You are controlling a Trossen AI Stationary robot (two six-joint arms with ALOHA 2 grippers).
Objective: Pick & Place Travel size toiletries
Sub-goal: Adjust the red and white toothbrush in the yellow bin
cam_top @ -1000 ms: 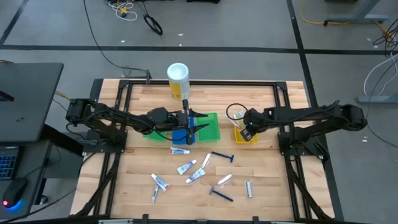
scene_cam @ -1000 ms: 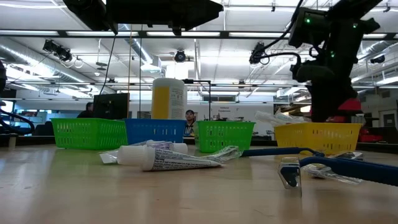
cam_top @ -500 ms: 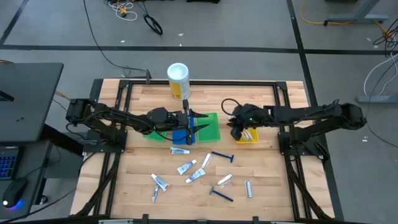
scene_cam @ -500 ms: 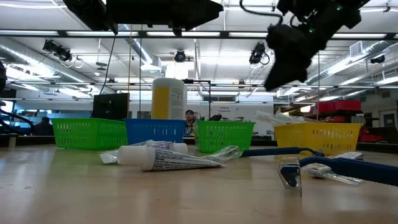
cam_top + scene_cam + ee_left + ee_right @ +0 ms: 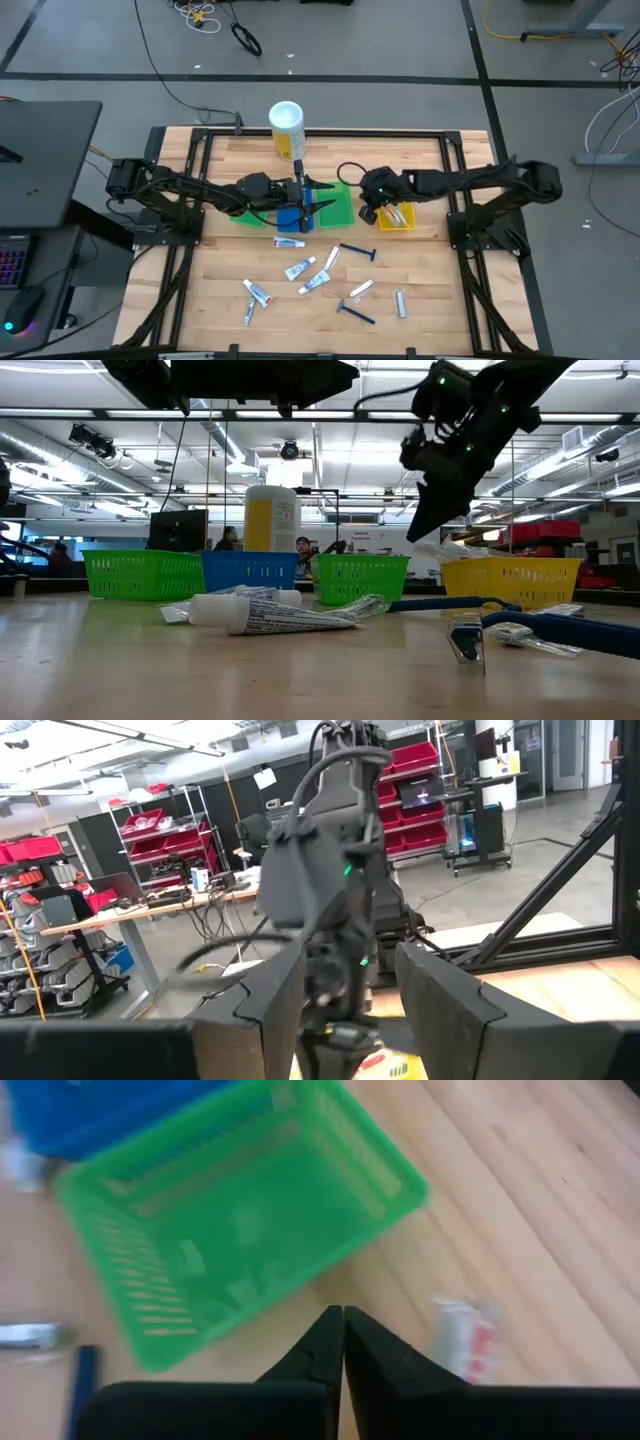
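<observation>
Wooden tabletop [image 5: 420, 290], toiletries [image 5: 312, 280] scattered well below both claws. Right claw [image 5: 343, 1342] pressed together, empty, hovering beside green tray [image 5: 240, 1230]. Left claw [image 5: 312, 197] spread over blue tray [image 5: 290, 218]. Best: spread before descending, straddle one tube squarely.

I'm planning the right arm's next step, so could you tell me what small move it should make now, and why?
Probably open the right gripper and swing it down toward the loose toiletries, perhaps the blue razor. Its fingers are shut on nothing, hovering between the green tray and the yellow tray, while many items lie unsorted on the table.
</observation>
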